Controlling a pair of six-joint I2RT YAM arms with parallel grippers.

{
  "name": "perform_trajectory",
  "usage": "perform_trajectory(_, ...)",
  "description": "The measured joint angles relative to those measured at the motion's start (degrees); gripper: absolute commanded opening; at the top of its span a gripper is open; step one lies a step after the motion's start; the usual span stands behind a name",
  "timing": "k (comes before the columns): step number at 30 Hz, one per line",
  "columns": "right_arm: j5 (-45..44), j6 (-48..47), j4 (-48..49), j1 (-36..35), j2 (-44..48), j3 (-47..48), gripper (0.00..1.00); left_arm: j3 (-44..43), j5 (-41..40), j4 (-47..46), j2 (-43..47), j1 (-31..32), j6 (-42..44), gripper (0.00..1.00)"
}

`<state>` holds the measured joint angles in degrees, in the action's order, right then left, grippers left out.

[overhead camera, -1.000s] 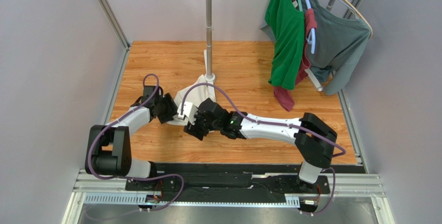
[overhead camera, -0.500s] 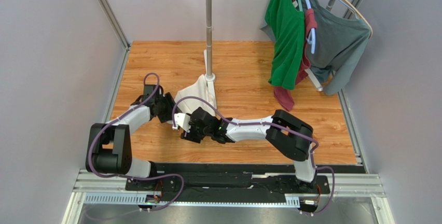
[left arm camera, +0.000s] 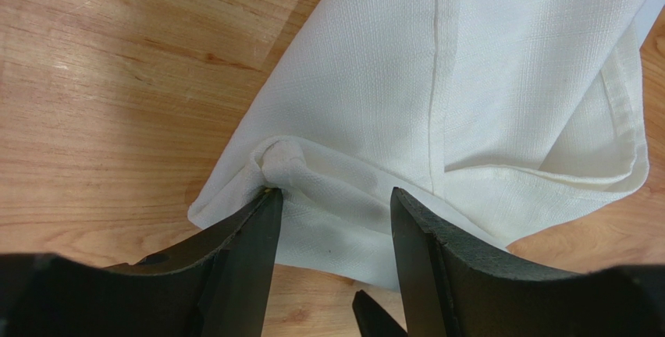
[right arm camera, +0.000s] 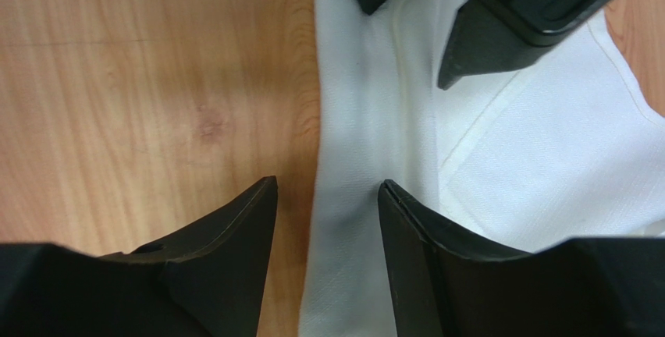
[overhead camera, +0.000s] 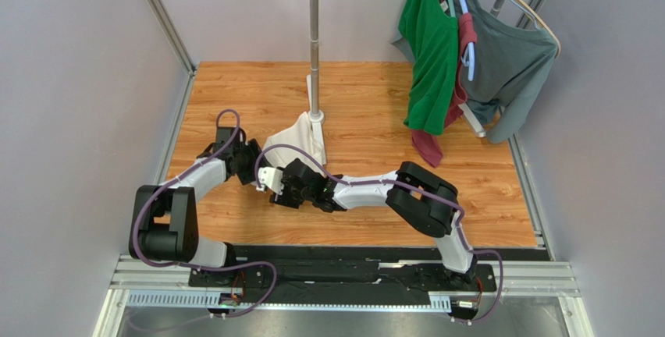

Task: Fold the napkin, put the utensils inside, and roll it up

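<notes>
Right arm's elbow has moved left; right gripper (right arm camera: 328,184) shifted toward 9 o'clock, now meeting left gripper (left arm camera: 336,192). Both jaws half-open, straddling the napkin (overhead camera: 301,135) edge, clamping nothing. Napkin lies folded on the table (overhead camera: 375,111), 6 o'clock of the pole stand (overhead camera: 314,56).

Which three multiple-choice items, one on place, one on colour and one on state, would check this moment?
1. Where does the napkin lie?
A. On the wooden table, at the foot of the white pole stand
B. Hanging off the table's edge
C. Lifted clear in the air

2. What colour is the napkin?
A. Green
B. Grey
C. White

3. How do the left gripper's jaws stand?
A. Shut, fingers touching
B. Apart, astride a bunched edge of the napkin
C. Apart over bare wood only

Answers:
1 A: the top view shows it lying by the stand's base.
2 C: both wrist views show white cloth.
3 B: the left wrist view shows the fingers apart with cloth between them.
</notes>
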<state>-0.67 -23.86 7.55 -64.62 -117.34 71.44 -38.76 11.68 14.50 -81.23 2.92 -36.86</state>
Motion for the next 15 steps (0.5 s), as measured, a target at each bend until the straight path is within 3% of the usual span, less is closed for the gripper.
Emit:
perform_trajectory(12, 4.74, 1.09, -4.28, 3.93, -2.58, 4.39, 0.39, -0.02, 0.02, -0.02, -0.02, 0.00, 0.20, 0.64)
perform_trajectory(15, 5.57, 1.66, -4.92, 3.93, -2.58, 4.44, 0.30, -0.04, 0.04, -0.04, -0.02, 0.00, 0.17, 0.64)
